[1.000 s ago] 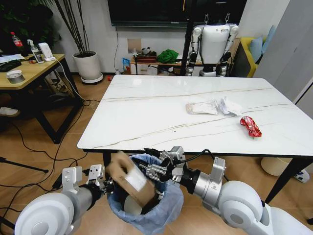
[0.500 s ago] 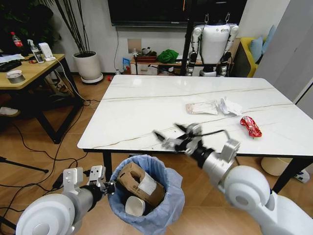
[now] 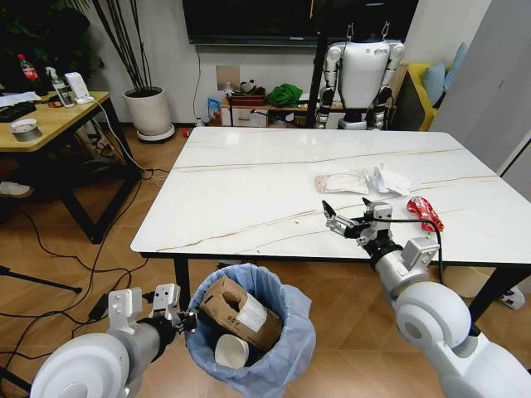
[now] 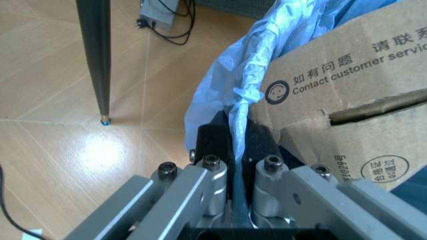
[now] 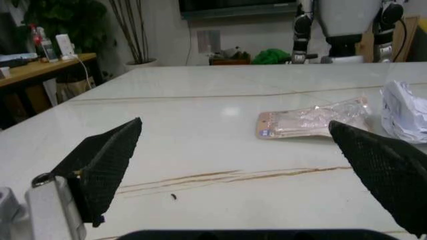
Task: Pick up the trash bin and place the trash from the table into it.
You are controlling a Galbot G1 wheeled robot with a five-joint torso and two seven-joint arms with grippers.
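My left gripper [image 3: 184, 319] pinches the rim of the blue-bagged round trash bin [image 3: 286, 348], which holds a brown cardboard box [image 3: 241, 313]. My right gripper [image 3: 346, 218] hovers spread over the white marble-look desk [image 3: 232, 191], near a clear plastic wrapper [image 3: 342, 182].

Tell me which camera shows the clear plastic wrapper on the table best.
The right wrist view: the clear wrapper lies close ahead between the open right gripper's fingers. The head view shows it smaller, on the table. The left wrist view faces the trash bin.
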